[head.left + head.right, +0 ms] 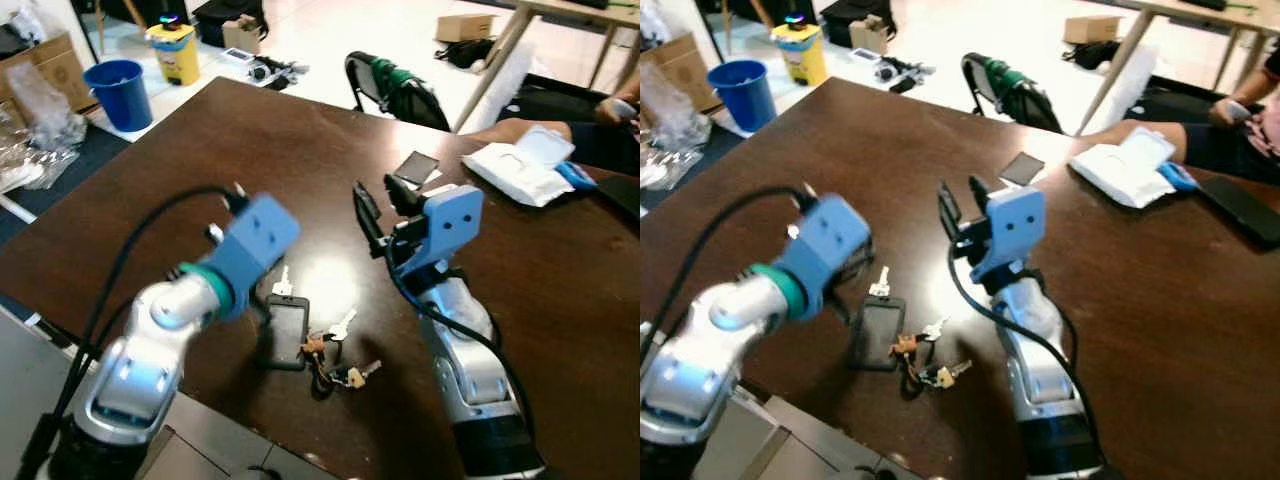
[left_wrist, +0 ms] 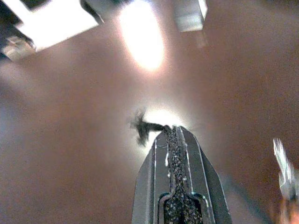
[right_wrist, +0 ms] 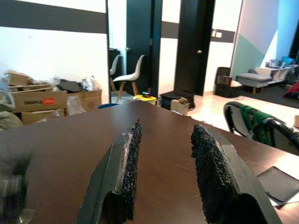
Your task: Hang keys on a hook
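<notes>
Keys: a small bunch of keys (image 1: 335, 350) lies flat on the dark brown table (image 1: 250, 150), near the edge closest to the robot, between the two arms. It has several silver keys fanned out, one pointing away from the robot and one toward its right, joined at a ring with small tan or brass-coloured bits (too small to tell what they are).
Black holder: a flat black rectangular card holder (image 1: 285, 330) with a clear window lies touching the bunch on its left side; one more silver key (image 1: 282, 284) sits at its far end.
Left gripper: the left gripper (image 2: 172, 135) is raised well above the table, pointing nearly sideways, its blue wrist block above the holder's far end in the head views. In the left wrist view the two fingers are pressed together with no gap; a dark frayed wisp sticks out at the tip (what it is cannot be told). A silver key (image 2: 285, 170) shows at the edge of that view.
Right gripper: the right gripper (image 3: 163, 140) is raised above the table to the right of the keys, fingers spread apart with nothing between the rough black pads (image 3: 205, 172).
Elsewhere on the table: a white packet (image 1: 520, 165) and a small dark card (image 1: 417, 167) lie at the far side, well apart from the keys.
Floor beyond: a blue bucket (image 1: 118, 92).
</notes>
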`<state>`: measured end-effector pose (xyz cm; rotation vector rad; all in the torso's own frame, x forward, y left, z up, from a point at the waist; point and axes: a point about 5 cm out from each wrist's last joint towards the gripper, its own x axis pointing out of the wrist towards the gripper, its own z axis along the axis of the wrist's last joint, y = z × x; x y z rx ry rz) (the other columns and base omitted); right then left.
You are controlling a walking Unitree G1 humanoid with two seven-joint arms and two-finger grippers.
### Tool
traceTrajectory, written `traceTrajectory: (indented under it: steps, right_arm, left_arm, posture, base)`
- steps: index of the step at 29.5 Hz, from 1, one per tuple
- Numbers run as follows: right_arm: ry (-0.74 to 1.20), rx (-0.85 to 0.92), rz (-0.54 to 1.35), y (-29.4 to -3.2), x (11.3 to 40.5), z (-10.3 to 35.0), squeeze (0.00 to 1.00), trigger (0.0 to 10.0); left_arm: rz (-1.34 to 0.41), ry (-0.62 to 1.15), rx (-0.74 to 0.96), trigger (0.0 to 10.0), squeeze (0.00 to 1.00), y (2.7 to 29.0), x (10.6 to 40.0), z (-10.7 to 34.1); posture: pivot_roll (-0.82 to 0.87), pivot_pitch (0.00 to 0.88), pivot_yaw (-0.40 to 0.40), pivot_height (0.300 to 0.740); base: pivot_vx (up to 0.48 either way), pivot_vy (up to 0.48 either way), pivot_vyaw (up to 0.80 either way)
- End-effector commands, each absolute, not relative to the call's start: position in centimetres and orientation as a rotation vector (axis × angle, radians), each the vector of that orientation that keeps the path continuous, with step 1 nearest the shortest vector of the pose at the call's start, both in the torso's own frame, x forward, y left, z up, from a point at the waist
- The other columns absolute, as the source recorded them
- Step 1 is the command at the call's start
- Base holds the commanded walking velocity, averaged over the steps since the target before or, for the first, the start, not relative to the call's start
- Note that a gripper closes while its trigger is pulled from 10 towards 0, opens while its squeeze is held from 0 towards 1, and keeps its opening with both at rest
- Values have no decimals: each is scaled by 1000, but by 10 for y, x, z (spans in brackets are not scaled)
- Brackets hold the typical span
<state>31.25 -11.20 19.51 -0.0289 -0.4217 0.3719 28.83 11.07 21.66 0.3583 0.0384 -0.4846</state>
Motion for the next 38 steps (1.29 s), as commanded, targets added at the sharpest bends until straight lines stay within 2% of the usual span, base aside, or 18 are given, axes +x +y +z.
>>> traceTrajectory:
  steps: [1,5,8,11,16,19,21,23,38]
  right_arm:
    - [-425,-22,379,-110,313,197,0,10000]
    - [-430,-19,383,-109,314,199,0,10000]
    - [-438,-16,387,-107,314,201,0,10000]
    - [-443,-12,390,-106,314,202,0,10000]
    - [-448,-6,394,-105,312,203,0,10000]
    - [-450,-3,396,-105,311,204,0,10000]
    - [-460,5,403,-103,307,207,0,10000]
    - [-465,7,407,-103,306,208,0,10000]
    - [-463,9,418,-101,305,208,0,10000]
  left_arm:
    - [-454,56,298,10000,0,117,288,216]
    - [-400,12,186,10000,0,118,293,226]
    - [-274,-39,143,10000,0,127,300,232]
    - [-160,-101,157,10000,0,135,303,238]
    - [-97,-132,217,10000,0,142,303,238]
    - [-91,-135,235,10000,0,143,302,235]
    - [-121,-161,326,10000,0,141,297,231]
    - [-129,-164,343,10000,0,140,295,229]
    - [-98,-183,351,10000,0,142,296,225]
  posture:
    - [110,22,120,740]
    - [112,23,118,740]
    - [109,24,115,740]
    - [109,23,114,740]
    - [109,23,114,740]
    - [103,24,111,740]
    - [102,22,109,740]
    - [95,17,106,740]
    - [98,10,100,740]
  base:
    - [0,0,0]
    - [0,0,0]
    - [0,0,0]
    - [0,0,0]
    - [0,0,0]
    - [0,0,0]
    - [0,0,0]
    - [-133,0,0]
    - [-341,0,0]
